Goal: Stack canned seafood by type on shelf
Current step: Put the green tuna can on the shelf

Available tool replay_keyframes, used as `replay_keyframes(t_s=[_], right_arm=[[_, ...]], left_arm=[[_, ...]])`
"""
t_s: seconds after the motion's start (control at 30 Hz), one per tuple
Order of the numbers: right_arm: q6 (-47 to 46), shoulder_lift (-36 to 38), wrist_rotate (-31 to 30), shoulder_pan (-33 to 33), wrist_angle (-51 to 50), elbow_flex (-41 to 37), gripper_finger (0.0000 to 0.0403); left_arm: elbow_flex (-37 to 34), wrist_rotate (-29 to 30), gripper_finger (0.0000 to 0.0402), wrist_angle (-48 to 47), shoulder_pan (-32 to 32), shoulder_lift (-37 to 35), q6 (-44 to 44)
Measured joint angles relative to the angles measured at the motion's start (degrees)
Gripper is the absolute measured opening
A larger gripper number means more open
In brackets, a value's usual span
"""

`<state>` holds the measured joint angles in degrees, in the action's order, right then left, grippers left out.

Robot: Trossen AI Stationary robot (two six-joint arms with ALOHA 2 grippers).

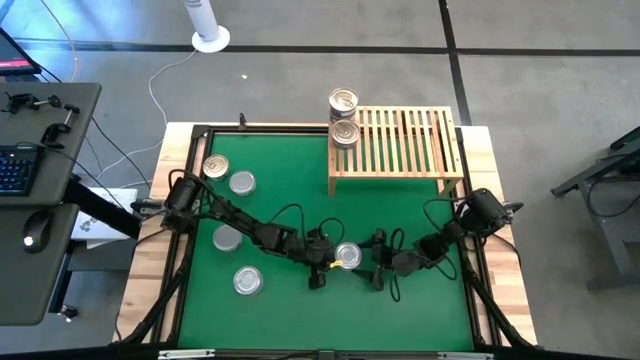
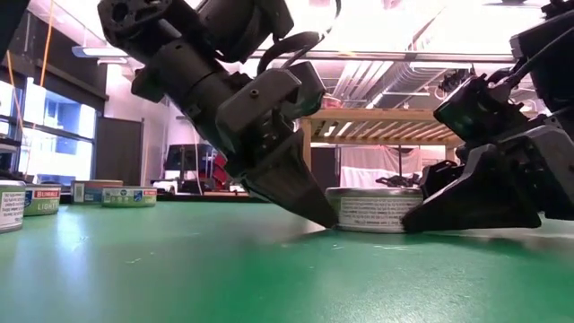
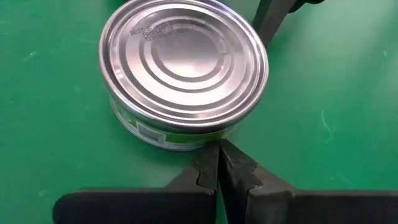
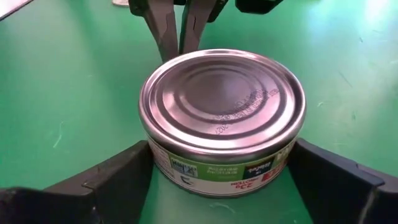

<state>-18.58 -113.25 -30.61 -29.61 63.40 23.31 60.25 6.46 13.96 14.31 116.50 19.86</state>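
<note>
A tin [image 4: 222, 121] stood near the desk's [image 1: 290, 180] middle; the right pincer [image 4: 222, 171] straddled it wide open, and the closed left pincer [image 3: 219, 168] touched its side.

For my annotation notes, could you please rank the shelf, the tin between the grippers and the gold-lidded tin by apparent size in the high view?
1. Shelf, by far the largest.
2. Tin between the grippers and gold-lidded tin: they look alike, so I won't rank them.
</note>
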Motion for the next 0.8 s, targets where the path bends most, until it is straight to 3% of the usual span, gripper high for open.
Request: replay_keyframes(t_s=[0.33,0.7,0.8], right_arm=[[-5.9,0.8,1.6,0.0,-5.6,0.6,0.0358],[-4.8,9.1,8.1,0.1,-13.7,-0.1,0.0358],[-2.2,10.5,6.3,0.1,-14.3,-0.1,0.0358]], left_arm=[[0.5,0.0,0.0,-12.1,0.3,-3.2,1.3],[0.4,0.0,0.0,-14.0,-0.1,-3.8,1.8],[0.4,0.0,0.0,-13.7,-0.4,-3.8,2.1]])
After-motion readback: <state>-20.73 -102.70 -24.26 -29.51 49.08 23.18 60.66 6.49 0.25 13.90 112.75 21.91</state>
